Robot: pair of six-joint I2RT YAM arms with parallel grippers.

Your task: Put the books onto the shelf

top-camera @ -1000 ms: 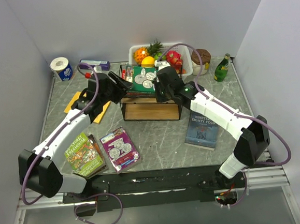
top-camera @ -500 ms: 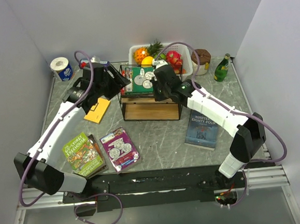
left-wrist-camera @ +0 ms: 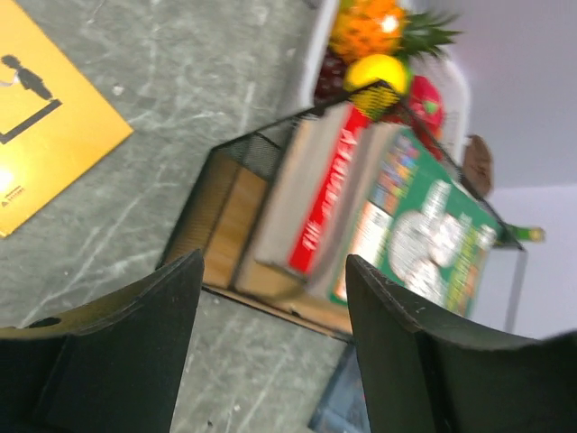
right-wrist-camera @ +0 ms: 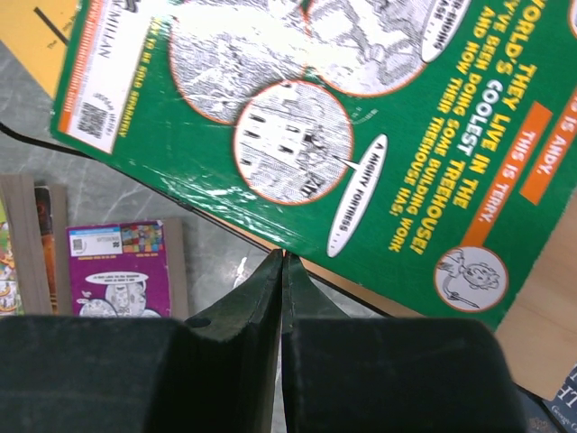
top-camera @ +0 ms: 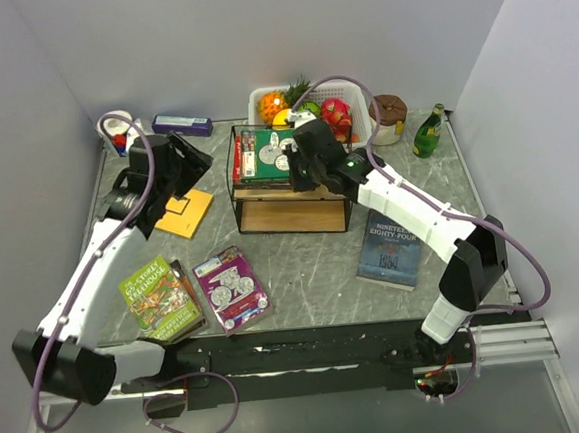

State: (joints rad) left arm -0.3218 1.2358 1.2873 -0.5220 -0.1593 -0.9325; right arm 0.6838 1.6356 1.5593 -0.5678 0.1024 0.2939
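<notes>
Left gripper [left-wrist-camera: 272, 263]: spread; shelf [left-wrist-camera: 221, 225] lies just ahead of it.
Right gripper [right-wrist-camera: 282, 257]: pressed together; green book [right-wrist-camera: 297, 72] just beyond its tips.

Overhead view: bright, even, soft white light falls from above. The grey marbled table [top-camera: 313, 265] is clearly lit, with only faint, soft-edged shadows beneath the arms and under the shelf [top-camera: 287, 215]. The surrounding walls look pale with a slight lilac cast. Everything here except the blurred left arm is sharp and free of glare.

Left wrist view: tilted and blurred, so the print on the red book [left-wrist-camera: 320, 194] spine smears and cannot be read. The left hand [left-wrist-camera: 275, 266] is a dark, soft-focus shape in the foreground.

Right wrist view: very close. The green book [right-wrist-camera: 433, 135] is crisp and readable, with a white streak of glare near its glossy cover's lower edge. The right hand [right-wrist-camera: 282, 262] is almost black, underexposed.
</notes>
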